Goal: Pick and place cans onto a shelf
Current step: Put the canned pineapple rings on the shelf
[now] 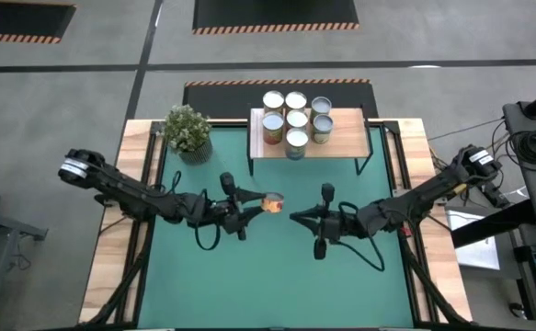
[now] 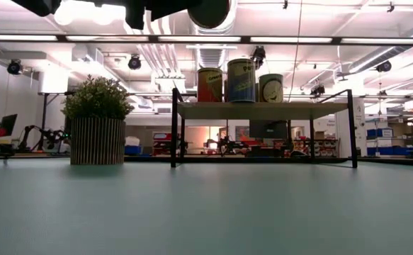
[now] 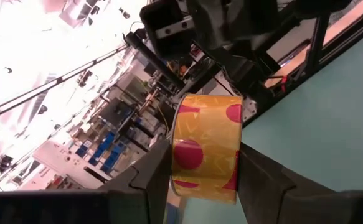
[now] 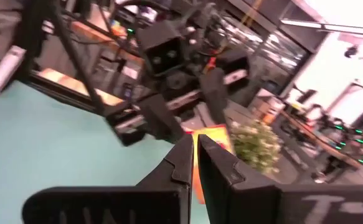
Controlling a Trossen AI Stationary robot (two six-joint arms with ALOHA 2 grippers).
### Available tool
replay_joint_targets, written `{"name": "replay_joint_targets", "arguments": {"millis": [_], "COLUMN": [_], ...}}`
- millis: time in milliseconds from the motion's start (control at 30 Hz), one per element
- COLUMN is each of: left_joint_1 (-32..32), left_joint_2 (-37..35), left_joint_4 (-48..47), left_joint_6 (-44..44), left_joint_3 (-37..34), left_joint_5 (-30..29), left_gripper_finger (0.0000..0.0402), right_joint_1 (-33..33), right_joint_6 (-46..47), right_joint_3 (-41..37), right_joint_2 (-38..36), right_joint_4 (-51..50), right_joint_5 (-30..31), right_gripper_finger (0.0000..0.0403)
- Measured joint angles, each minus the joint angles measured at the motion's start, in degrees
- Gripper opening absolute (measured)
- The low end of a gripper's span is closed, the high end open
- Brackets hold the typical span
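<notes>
**Left gripper holds an orange can over the mat; seven cans on the shelf**

Your left gripper (image 1: 266, 204) is clamped on an orange can (image 1: 272, 202) with red dots. In the left wrist view the can (image 3: 207, 147) sits squarely between the two dark fingers (image 3: 159, 177), one pressed to each side. From above, you see it over the green mat (image 1: 277, 276), near the middle and in front of the shelf (image 1: 350, 138).

Your right gripper (image 1: 294, 217) has its fingers closed on nothing. It points toward the left gripper, just beside the held can but apart from it.

Seven more cans (image 1: 296, 119) stand upright, clustered on the left half of the shelf. The potted plant (image 1: 188, 131) stands on the mat just left of the shelf.
</notes>
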Motion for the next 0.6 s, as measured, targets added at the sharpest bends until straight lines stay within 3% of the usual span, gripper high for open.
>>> {"name": "replay_joint_targets", "arguments": {"millis": [167, 333, 467, 600], "left_joint_1": [0.01, 0.01, 0.07, 0.1], "left_joint_2": [0.02, 0.02, 0.02, 0.04], "left_joint_4": [0.02, 0.02, 0.02, 0.03], "left_joint_6": [-1.28, -1.45, -2.59, -2.69], "left_joint_3": [0.0, 0.0, 0.0, 0.0], "left_joint_5": [-0.01, -0.04, -0.07, -0.09], "left_gripper_finger": [0.0137, 0.0137, 0.0137, 0.0137], "right_joint_1": [0.12, 0.09, 0.09, 0.09], "right_joint_6": [-1.56, 1.65, 6.49, 9.42], "right_joint_3": [2.15, 5.63, 9.52, 12.71], "right_joint_2": [-0.02, 0.3, 0.73, 1.18], "right_joint_4": [-2.69, -9.33, -18.81, -25.57], "right_joint_5": [1.18, 7.65, 10.83, 10.91], "right_gripper_finger": [0.0013, 0.0019, 0.0057, 0.0119]}}
